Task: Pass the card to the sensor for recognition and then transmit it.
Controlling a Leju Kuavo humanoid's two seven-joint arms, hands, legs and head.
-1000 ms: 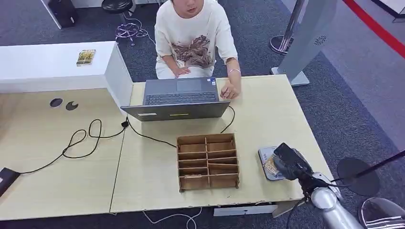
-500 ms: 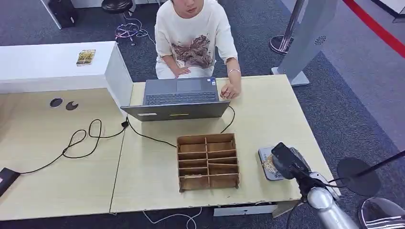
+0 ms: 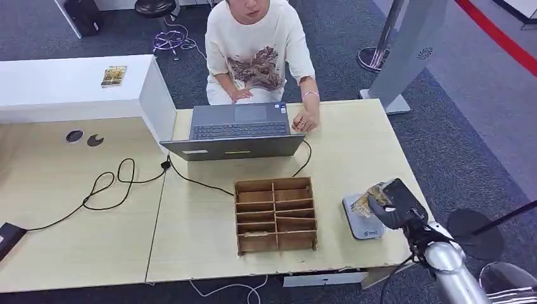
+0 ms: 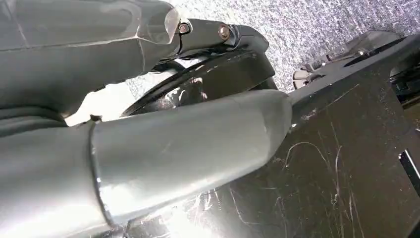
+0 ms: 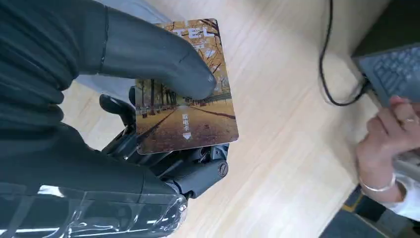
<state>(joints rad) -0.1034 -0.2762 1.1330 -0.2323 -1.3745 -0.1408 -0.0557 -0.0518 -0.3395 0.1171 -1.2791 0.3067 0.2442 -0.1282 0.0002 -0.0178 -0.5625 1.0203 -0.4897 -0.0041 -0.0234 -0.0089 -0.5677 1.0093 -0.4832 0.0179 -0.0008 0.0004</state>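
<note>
My right hand point(image 3: 394, 204) hovers above the grey sensor pad point(image 3: 361, 223) at the table's right front. It pinches a card point(image 5: 190, 106) printed with an autumn tree avenue, thumb point(image 5: 153, 54) on top and dark fingers beneath. In the head view the card point(image 3: 367, 199) sticks out of the hand toward the laptop side, lifted off the pad. My left hand point(image 4: 148, 134) hangs low beside dark parts; whether its fingers are apart or curled is unclear.
A wooden compartment box point(image 3: 275, 214) stands left of the pad. Behind it is an open laptop point(image 3: 235, 130) with a person point(image 3: 256, 50) seated at it, one hand point(image 3: 304, 120) on the table. A black cable point(image 3: 120, 180) snakes across the left side. Another card point(image 3: 114, 76) lies on the white counter.
My right hand has lifted from the sensor pad and moved back and right, carrying the card up off it. The pad's front is now uncovered.
</note>
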